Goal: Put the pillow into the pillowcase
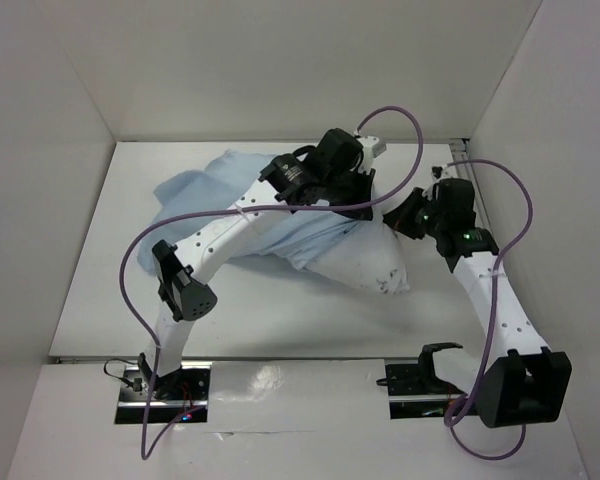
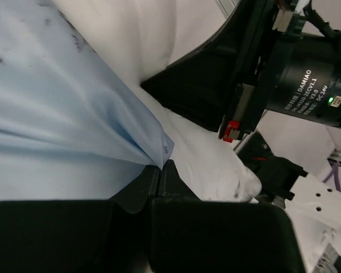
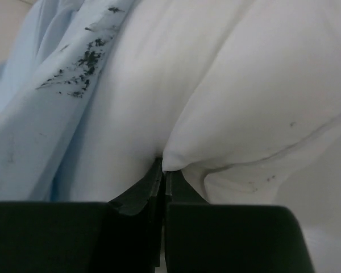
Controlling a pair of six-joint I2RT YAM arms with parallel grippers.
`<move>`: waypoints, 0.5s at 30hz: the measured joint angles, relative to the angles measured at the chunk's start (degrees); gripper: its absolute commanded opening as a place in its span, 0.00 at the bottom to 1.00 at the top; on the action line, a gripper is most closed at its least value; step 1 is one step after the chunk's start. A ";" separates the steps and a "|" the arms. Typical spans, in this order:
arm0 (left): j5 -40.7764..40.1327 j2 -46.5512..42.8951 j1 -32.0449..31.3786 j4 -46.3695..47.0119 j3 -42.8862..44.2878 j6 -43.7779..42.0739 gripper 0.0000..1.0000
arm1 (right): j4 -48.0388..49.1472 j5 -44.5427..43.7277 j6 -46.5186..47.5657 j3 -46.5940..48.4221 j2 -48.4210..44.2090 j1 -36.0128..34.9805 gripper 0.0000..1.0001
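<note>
The light blue pillowcase [image 1: 210,185] lies rumpled on the far left part of the white table [image 1: 100,300], its bulk spreading from there toward the middle. The left arm [image 1: 230,230] rises from its base at the near left edge and crosses over the blue cloth toward the far middle.

In the left wrist view, the left gripper [image 2: 161,169] has its fingers pressed together on a corner of the pillowcase's edge. The thin cloth is drawn taut there, in folds that run down to the pinch, and a few dark specks show on it at the top left of that view.

Just right of the pinch, the white pillow [image 1: 375,265] lies in the middle of the table. Its far left part is under the blue cloth, and its near right corner is bare, plump and marked with small dark specks. The pillowcase partly covers the pillow, but how far the pillow sits inside it cannot be told.

Further right, the right gripper [image 3: 163,175] has its fingers closed on a fold of the pillow at its seamed edge. The white fabric bulges above the pinch, and the speckled pillowcase lies to the left of it in the right wrist view. The two grippers are near each other at the far right side of the pillow.

The right arm [image 1: 490,290] runs from its elbow at the near right toward the far side, along the table's right edge.
</note>
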State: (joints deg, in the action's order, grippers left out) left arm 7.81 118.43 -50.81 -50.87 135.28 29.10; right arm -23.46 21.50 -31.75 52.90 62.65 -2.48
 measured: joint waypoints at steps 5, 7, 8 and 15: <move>6.32 0.00 1.49 1.01 -4.72 2.10 0.07 | 3.39 -3.52 -1.20 -4.20 -0.68 -2.03 0.00; 7.37 0.00 1.66 1.11 -5.75 2.45 0.22 | 2.69 -4.90 -0.57 -5.42 -0.68 -1.73 0.00; 7.65 -0.07 1.68 1.20 -6.16 2.54 0.29 | 1.99 -5.38 0.04 -5.70 -0.68 -1.27 0.00; 11.26 -3.43 3.72 2.23 -6.19 1.55 0.84 | -0.79 -5.75 4.46 -5.46 -0.68 2.36 0.80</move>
State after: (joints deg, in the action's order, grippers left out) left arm 19.07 115.00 -47.09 -48.64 129.10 30.65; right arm -24.25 15.75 -27.29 47.44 61.98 -0.12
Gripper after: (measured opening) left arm 0.832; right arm 0.642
